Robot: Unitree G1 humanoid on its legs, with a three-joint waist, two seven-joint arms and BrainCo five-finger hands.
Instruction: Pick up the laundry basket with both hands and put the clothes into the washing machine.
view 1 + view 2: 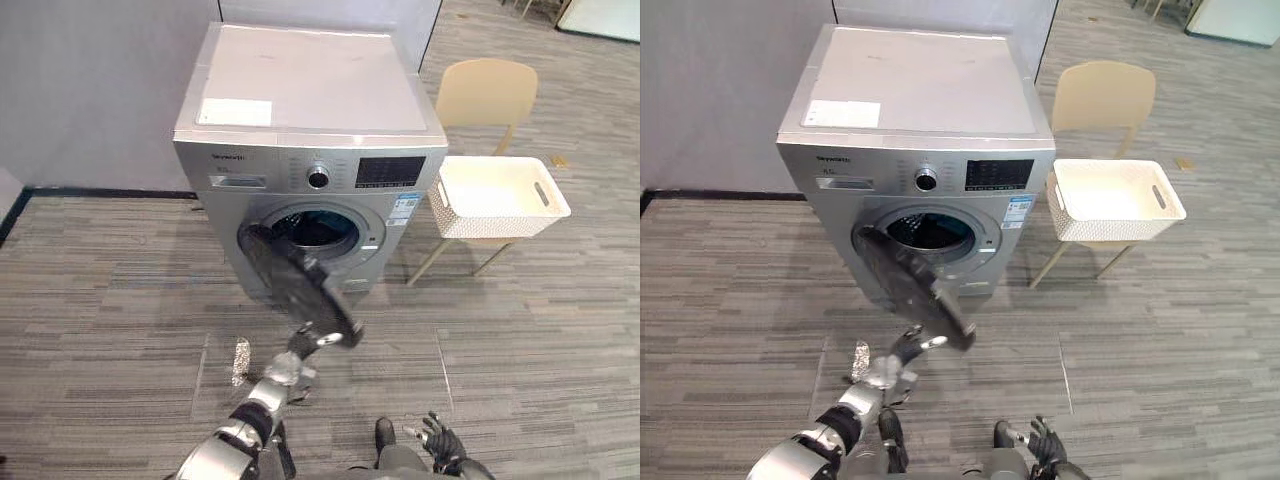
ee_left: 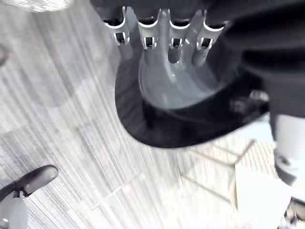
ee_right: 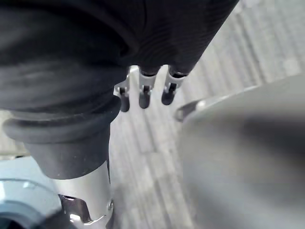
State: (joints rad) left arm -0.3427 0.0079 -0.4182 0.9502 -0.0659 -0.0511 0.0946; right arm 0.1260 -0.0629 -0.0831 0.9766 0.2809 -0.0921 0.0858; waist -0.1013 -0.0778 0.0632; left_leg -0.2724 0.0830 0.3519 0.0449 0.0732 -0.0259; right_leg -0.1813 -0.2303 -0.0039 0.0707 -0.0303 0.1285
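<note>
The washing machine [image 1: 310, 100] stands at 12 o'clock in the head view, and its round dark door [image 1: 292, 280] is swung open toward the robot. The left hand [image 1: 296, 358] is at the lower edge of this door, at 6 o'clock from the drum opening. Its fingers [image 2: 147, 33] are straight, side by side, and lie against the door's glass. The white laundry basket [image 1: 497, 197] sits on the seat of a beige chair [image 1: 487, 92], at 3 o'clock from the machine, apart from both hands. The right hand [image 1: 440, 440] hangs low at 5 o'clock over the floor [image 1: 110, 300]; its fingers [image 3: 143, 95] are relaxed and hold nothing.
</note>
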